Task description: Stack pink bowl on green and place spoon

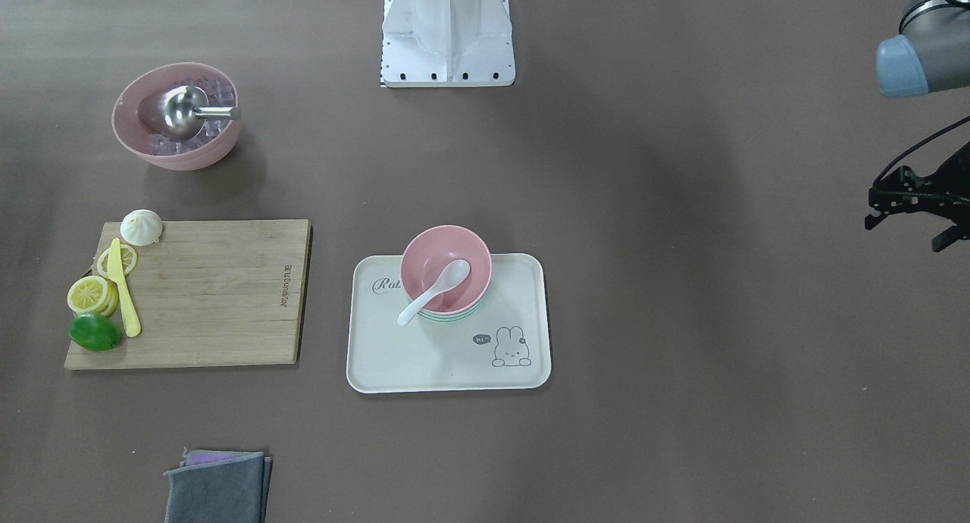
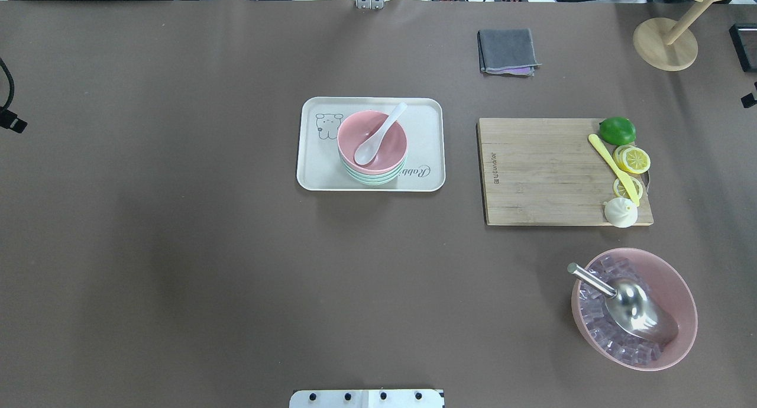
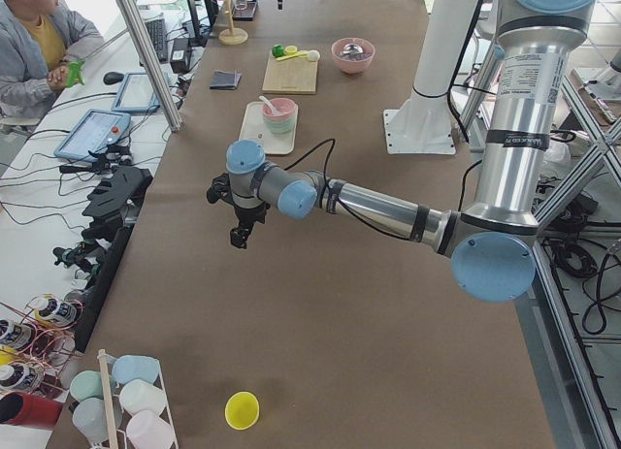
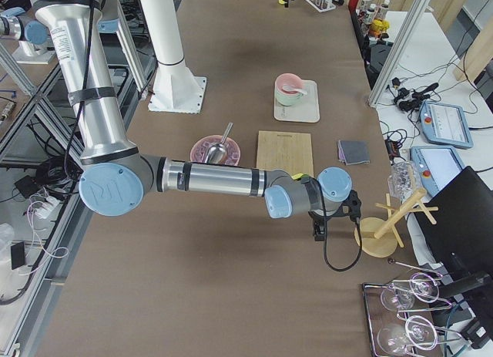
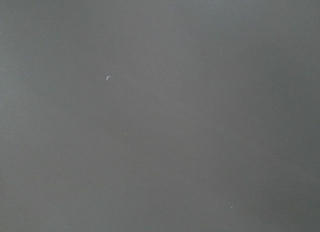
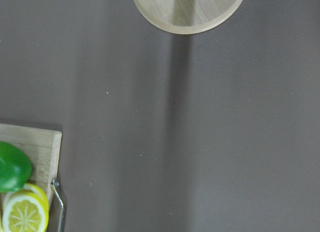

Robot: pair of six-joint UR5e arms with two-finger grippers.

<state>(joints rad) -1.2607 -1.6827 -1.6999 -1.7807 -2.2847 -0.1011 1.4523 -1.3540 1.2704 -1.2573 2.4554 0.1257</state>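
Overhead exterior, frame centre: pink bowl nested on green bowl, spoon inside, handle slanted upper right. Left gripper and right gripper well apart from stack. Fingers spread wide on both. Looks complete.

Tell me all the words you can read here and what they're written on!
"Rabbi": curly writing on the tray; the pink bowl hides whatever follows.
"hi": inside the speech bubble beside the bunny drawn on the tray.
Too small to read: the brand mark along one edge of the cutting board.
Too blurred to read: the label band on the left arm.
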